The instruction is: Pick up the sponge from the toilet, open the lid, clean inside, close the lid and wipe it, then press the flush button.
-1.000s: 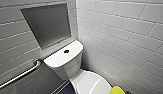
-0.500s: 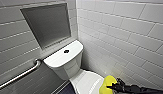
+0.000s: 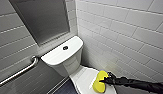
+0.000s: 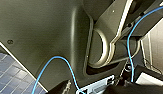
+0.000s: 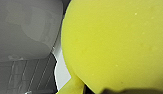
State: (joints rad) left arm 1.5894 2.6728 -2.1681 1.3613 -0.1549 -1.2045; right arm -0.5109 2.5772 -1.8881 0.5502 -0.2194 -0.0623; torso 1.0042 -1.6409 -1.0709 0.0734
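The white toilet (image 3: 62,58) stands against the tiled walls, with the dark round flush button (image 3: 65,47) in the middle of its tank top. The lid (image 3: 82,78) lies down over the bowl. My right gripper (image 3: 107,80) reaches in from the lower right and is shut on the yellow sponge (image 3: 99,82), which rests on or just above the lid's right side. In the right wrist view the sponge (image 5: 112,42) looms large and yellow.
A metal grab bar (image 3: 20,72) runs along the left wall below a grey recessed panel (image 3: 43,21). White tiled wall (image 3: 127,37) stands close on the toilet's right. Dark tiled floor (image 3: 64,88) lies left of the bowl. A blue cable (image 4: 59,60) crosses my own body.
My right arm has come further in from the lower right, carrying the sponge left over the lid.
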